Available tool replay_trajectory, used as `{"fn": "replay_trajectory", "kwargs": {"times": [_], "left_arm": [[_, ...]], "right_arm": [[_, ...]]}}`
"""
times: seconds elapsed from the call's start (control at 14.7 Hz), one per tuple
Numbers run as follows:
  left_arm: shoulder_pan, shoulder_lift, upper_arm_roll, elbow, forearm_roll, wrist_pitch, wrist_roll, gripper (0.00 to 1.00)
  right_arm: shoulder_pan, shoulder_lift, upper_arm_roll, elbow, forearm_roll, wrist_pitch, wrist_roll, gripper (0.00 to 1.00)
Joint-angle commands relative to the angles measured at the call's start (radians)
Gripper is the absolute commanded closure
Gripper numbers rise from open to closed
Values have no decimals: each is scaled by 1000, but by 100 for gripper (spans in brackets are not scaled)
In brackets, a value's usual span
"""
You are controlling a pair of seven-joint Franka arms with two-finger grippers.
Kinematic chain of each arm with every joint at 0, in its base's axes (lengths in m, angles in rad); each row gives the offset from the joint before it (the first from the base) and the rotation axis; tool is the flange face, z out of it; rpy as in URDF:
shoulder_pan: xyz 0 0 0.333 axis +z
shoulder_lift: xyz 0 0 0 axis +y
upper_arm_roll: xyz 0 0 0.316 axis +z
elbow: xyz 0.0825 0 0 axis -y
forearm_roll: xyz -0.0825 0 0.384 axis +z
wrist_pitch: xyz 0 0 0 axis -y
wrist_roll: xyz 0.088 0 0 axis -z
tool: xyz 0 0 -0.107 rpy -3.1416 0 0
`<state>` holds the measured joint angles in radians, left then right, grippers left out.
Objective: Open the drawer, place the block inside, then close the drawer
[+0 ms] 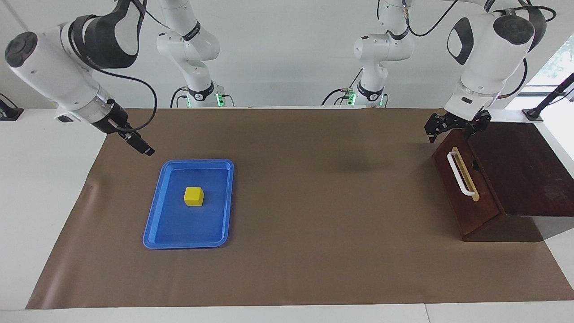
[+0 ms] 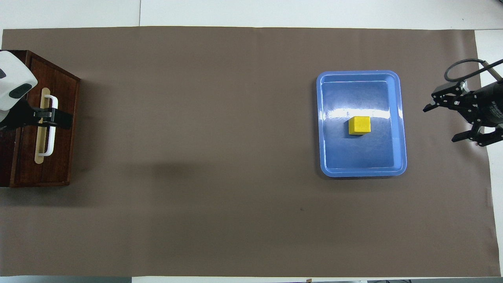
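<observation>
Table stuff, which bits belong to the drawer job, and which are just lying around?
For the job:
drawer, shut
handle
block, in the tray

Lying about:
tray
brown mat
</observation>
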<state>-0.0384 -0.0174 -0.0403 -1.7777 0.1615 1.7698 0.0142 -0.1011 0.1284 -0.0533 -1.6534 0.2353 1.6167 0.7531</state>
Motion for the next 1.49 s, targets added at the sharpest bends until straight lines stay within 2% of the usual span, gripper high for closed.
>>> {"fn": "replay_trajectory", "kwargs": {"times": [0.0, 0.14, 0.27, 0.34, 0.61, 0.88, 1.43], "left_arm": [[-11, -12, 8, -86, 77, 100, 6, 0], [-11, -3, 10, -136, 119, 158, 3, 0], [-12, 42, 10, -158, 163, 206, 1, 0], [-11, 62, 8, -161, 199, 226, 3, 0], [11, 111, 10, -164, 208, 296, 3, 0], [51, 109, 11, -227, 210, 381, 4, 0], [55, 114, 10, -293, 208, 471, 1, 0]], "right_arm": [[-23, 85, -3, 53, 117, 2, 210, 0], [-32, 118, -13, 47, 199, 56, 284, 0], [-32, 152, -11, 41, 229, 86, 347, 0], [-34, 187, -13, 41, 272, 94, 348, 0], [-58, 284, -13, 14, 364, 153, 344, 0], [-60, 292, -13, -115, 441, 241, 312, 0], [-58, 281, -13, -198, 499, 282, 258, 0]]}}
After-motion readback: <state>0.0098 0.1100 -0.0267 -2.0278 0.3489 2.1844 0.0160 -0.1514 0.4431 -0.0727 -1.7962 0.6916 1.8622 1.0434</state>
